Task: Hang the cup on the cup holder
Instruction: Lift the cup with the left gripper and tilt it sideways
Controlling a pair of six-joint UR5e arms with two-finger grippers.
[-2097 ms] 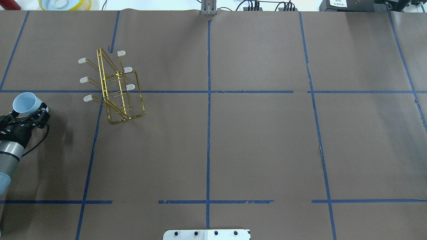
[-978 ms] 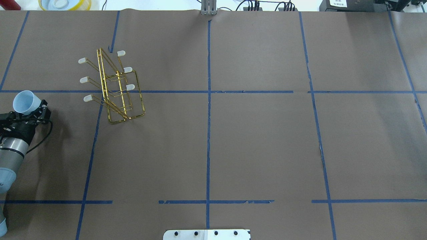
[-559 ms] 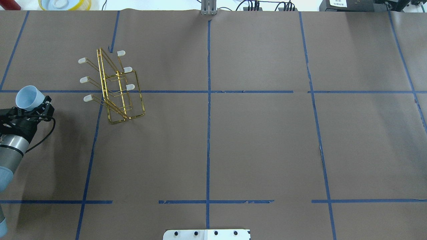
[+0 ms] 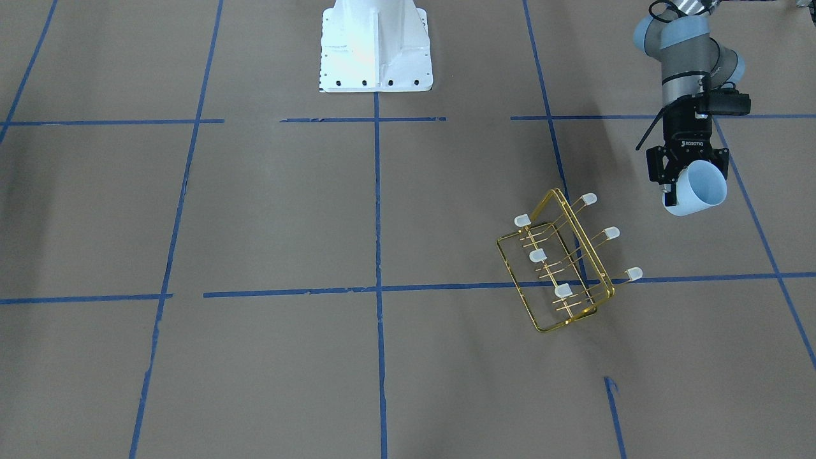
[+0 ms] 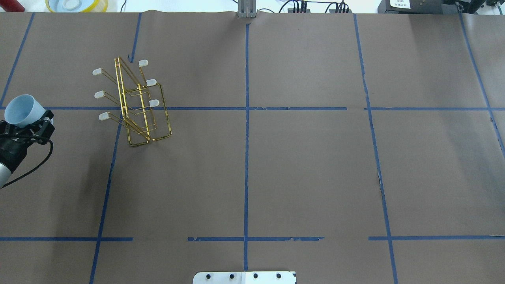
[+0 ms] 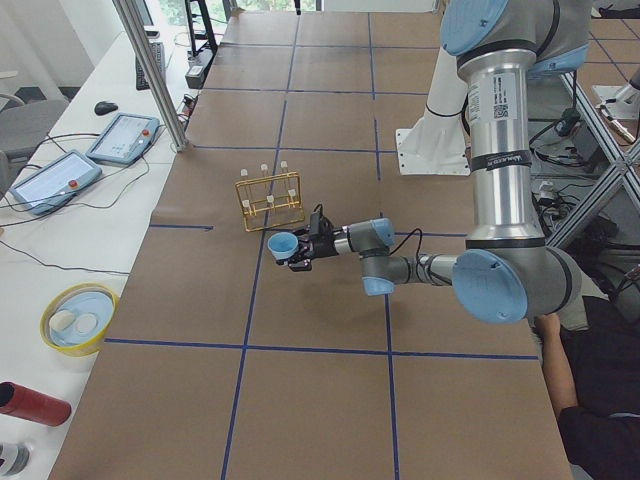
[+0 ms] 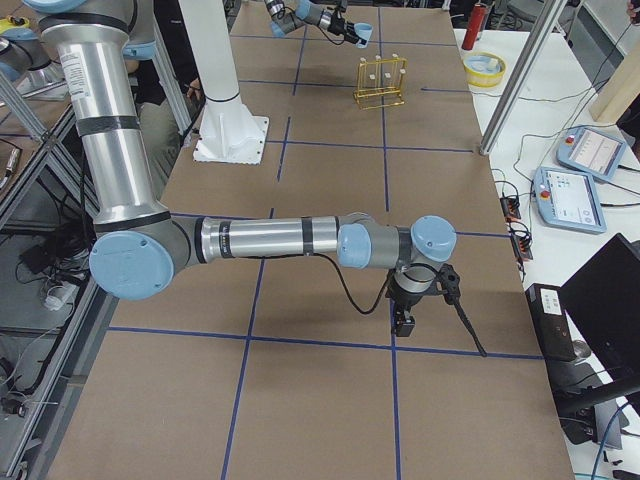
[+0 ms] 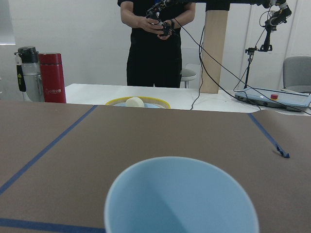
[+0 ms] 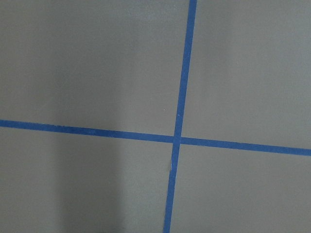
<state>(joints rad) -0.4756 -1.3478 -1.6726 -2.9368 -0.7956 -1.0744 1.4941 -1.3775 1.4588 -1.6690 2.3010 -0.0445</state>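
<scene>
My left gripper (image 5: 28, 123) is shut on the cup (image 5: 20, 110), a pale blue tumbler held above the table with its open mouth tilted up and away from the wrist. It also shows in the front view (image 4: 699, 187), the left side view (image 6: 282, 244) and fills the bottom of the left wrist view (image 8: 181, 199). The gold wire cup holder (image 5: 123, 102) stands on the table to the cup's right, apart from it, prongs bare (image 4: 590, 248). My right gripper (image 7: 404, 322) points down near the table in the right side view only; I cannot tell if it is open.
A yellow bowl (image 5: 77, 4) and a red bottle (image 8: 52, 77) stand past the table's far left edge. A person (image 8: 154, 43) stands beyond that edge. The white robot base (image 4: 375, 44) sits at mid table. Blue tape lines (image 9: 180, 141) cross the brown table cover.
My left gripper has lifted the cup. The cup holder has not moved.
</scene>
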